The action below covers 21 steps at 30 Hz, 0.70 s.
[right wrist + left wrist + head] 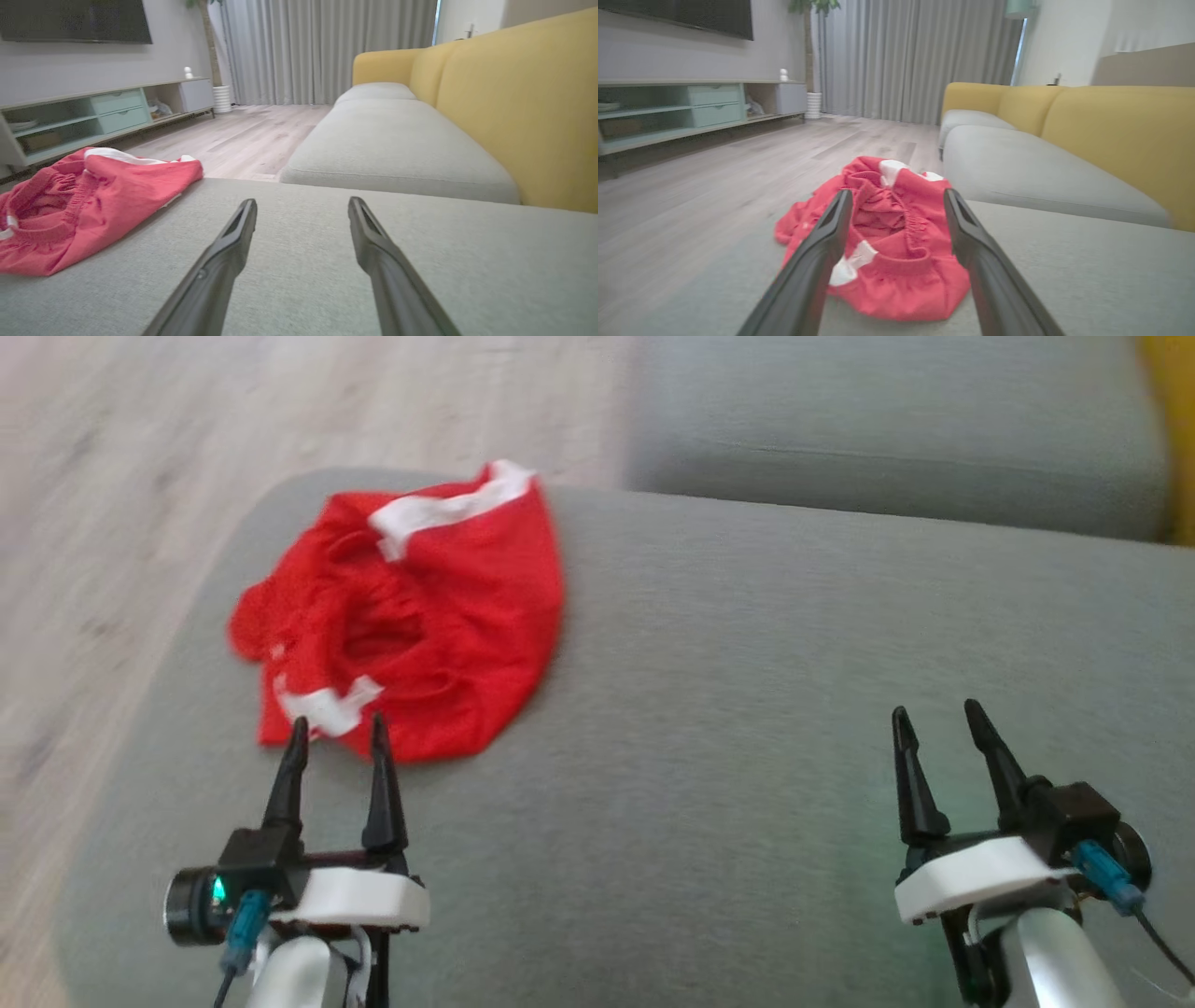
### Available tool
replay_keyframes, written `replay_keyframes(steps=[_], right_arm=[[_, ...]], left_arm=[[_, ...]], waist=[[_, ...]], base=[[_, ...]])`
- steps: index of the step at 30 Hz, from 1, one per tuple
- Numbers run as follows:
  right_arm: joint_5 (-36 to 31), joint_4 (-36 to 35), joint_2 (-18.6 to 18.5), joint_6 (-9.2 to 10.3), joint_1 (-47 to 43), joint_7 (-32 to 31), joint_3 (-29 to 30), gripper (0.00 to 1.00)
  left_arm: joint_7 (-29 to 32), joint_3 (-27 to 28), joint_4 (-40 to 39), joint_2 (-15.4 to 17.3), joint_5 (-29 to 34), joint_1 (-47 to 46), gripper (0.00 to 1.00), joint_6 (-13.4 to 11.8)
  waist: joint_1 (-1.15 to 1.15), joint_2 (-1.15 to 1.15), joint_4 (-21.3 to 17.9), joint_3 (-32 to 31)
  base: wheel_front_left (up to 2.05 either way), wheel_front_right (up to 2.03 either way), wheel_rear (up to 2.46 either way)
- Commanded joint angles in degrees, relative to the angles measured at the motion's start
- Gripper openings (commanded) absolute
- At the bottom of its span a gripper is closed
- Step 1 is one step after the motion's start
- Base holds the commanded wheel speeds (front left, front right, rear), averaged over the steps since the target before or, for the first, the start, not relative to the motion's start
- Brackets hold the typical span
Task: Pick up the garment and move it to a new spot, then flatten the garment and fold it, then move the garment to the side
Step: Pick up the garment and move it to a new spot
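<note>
Pale wood floor (pixel 140 448) and long grey curtains (pixel 915 56) make up the room, and in front of the robot is the broad grey seat cushion (pixel 747 728) of a sofa with a yellow backrest (pixel 514 93). On that cushion, toward its far left corner and close to the edge above the floor, lies the garment (pixel 439 616) — red with white trim (pixel 439 509), crumpled into a loose heap with an opening gaping upward. The left end effector (pixel 338 721) has its two dark fingers spread apart with nothing between them, tips right at the garment's near hem; whether they touch the cloth I cannot tell. The right end effector (pixel 935 709) is likewise spread and empty, over bare cushion well apart from the garment. To my eye the cloth is thin, light and limp: it will sag and bunch when lifted, it should not slide much on the woven upholstery, and it cannot break. A pinch in the middle would likely lift only one fold — I would take the gathered waistband (pixel 920 233) or the white-trimmed hem, where doubled layers give the fingers something to bite. For flattening, two corners look best, one for each arm.
</note>
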State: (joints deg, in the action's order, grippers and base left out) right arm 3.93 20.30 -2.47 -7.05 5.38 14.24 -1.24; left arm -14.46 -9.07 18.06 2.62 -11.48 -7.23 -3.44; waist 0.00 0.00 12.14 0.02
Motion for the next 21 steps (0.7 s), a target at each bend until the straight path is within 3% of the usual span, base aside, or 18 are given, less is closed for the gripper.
replay_keyframes(steps=[1, 11, 16, 21], right_arm=[[-0.67, -2.2, -0.41, -0.44, 2.94, 0.75, -0.9, 1.0], [-2.32, -2.43, -0.41, -0.44, 3.91, 0.75, 0.22, 1.0], [-3.17, -3.03, -0.41, -0.44, 4.4, 0.75, 0.77, 1.0], [-6.87, -4.04, -0.41, -0.44, 7.7, 0.75, 1.59, 1.0]], left_arm=[[-0.54, 2.21, -2.38, 0.26, 0.57, -3.06, 1.0, 0.09], [-0.54, 3.68, -5.08, 0.26, 0.46, -1.4, 1.0, -1.77], [-0.54, 5.37, -7.93, 0.26, 1.86, -2.12, 1.0, -1.81], [-0.54, 9.17, -13.89, 0.26, 1.5, -5.94, 1.0, -1.8]], waist=[[0.0, 0.0, 5.95, 1.79], [0.0, 0.0, 13.34, 3.26], [0.0, 0.0, 14.04, 5.38], [0.0, 0.0, 12.46, 12.28]], base=[[0.0, 0.0, 0.0], [0.0, 0.0, 0.0], [0.0, 0.0, 0.0], [0.0, 0.0, 0.0]])
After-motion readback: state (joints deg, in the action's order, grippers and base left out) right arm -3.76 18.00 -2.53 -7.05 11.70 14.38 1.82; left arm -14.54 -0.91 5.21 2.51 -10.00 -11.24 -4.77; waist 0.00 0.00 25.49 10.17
